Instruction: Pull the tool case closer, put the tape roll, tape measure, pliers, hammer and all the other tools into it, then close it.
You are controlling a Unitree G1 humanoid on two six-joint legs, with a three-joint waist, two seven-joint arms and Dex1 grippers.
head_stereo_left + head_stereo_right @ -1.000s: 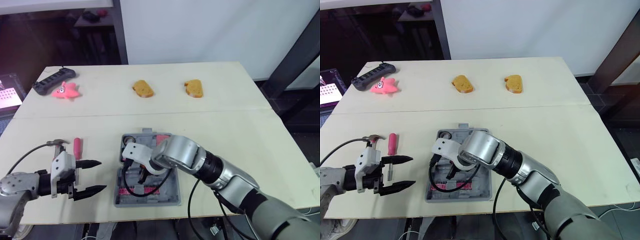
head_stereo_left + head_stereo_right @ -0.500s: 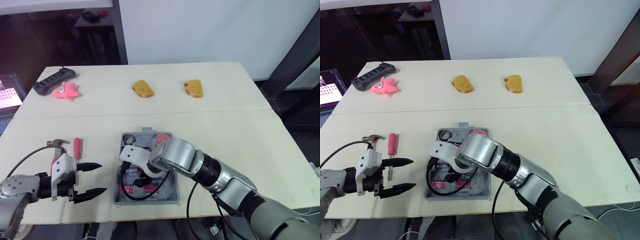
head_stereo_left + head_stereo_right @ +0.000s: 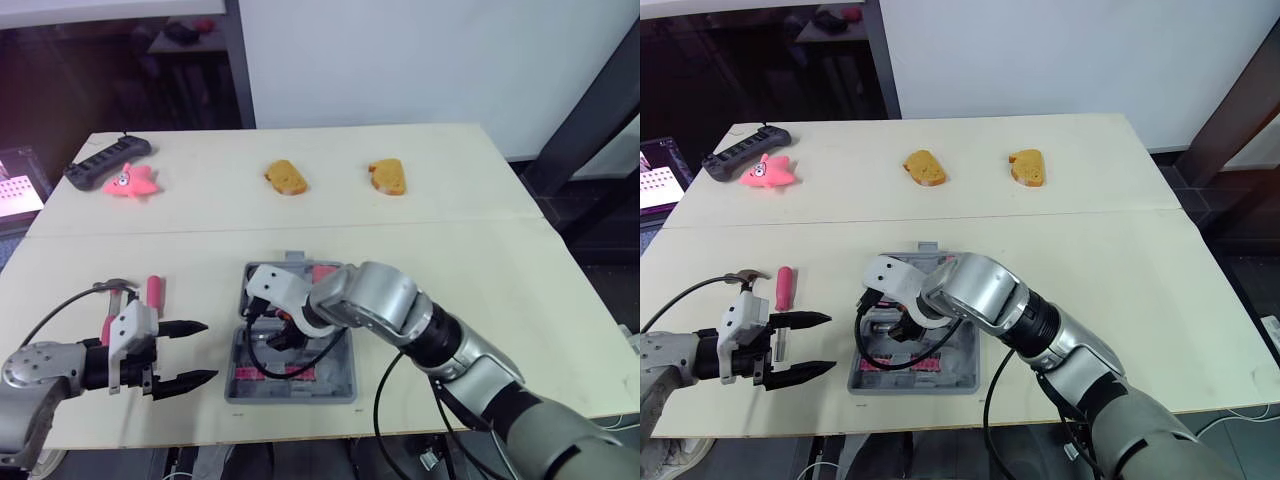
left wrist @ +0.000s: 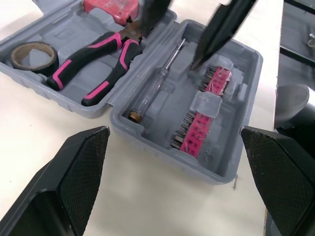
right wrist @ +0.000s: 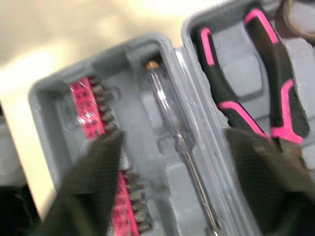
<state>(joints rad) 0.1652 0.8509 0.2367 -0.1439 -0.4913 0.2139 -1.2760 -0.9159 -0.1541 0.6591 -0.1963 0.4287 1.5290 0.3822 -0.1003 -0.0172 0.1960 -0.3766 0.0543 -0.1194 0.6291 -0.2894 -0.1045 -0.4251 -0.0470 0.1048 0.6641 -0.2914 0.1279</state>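
Observation:
The grey tool case [image 3: 340,385] lies open near the table's front edge. The far half holds pink-handled pliers [image 4: 101,61], a dark tape roll [image 4: 29,51] and a red tape measure [image 4: 109,5]. In the near half lie a clear screwdriver [image 4: 158,77] and pink bit strips [image 4: 198,132]. My right gripper [image 3: 278,335] hovers open over the case's middle, close above the pliers' head, holding nothing. To the left of the case, my left gripper [image 3: 208,350] is open and points at it. A hammer [image 3: 113,288] and a pink screwdriver [image 3: 155,291] lie on the table beyond the left gripper.
At the back of the table [image 3: 480,260] are two pieces of toast [image 3: 286,177] [image 3: 388,176], a pink starfish toy [image 3: 132,181] and a black power strip [image 3: 107,160]. The case sits close to the front table edge.
My right gripper dipped toward the case's near half, then drew back over its middle. The case shifted slightly leftward. The left gripper barely moved.

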